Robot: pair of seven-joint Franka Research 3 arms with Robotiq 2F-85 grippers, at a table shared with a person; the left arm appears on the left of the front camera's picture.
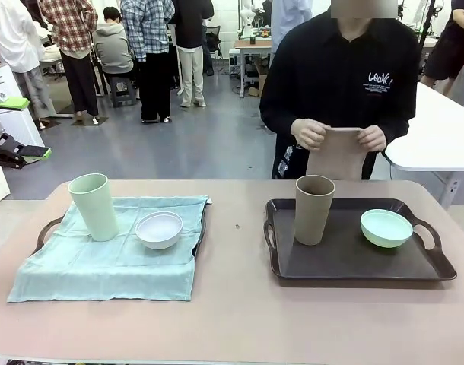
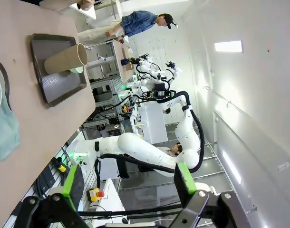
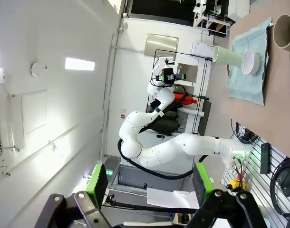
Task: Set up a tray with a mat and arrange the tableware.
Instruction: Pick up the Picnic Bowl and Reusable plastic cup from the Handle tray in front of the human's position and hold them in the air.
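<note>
A teal mat (image 1: 110, 258) covers the left tray (image 1: 46, 232); a pale green cup (image 1: 93, 205) and a white bowl (image 1: 159, 229) stand on it. The dark right tray (image 1: 346, 262) holds a tan-brown cup (image 1: 314, 209) and a mint green bowl (image 1: 386, 227). Across the table a person holds a folded tan mat (image 1: 337, 156) in both hands. My left gripper (image 2: 128, 185) is open and empty, up off the table, with the tan-brown cup (image 2: 64, 59) far off. My right gripper (image 3: 149, 180) is also open and empty, far from the pale green cup (image 3: 228, 56).
The pink-beige table (image 1: 232, 319) has bare room between the trays and along the front edge. A white table (image 1: 437, 137) stands at the back right. Several people stand far behind.
</note>
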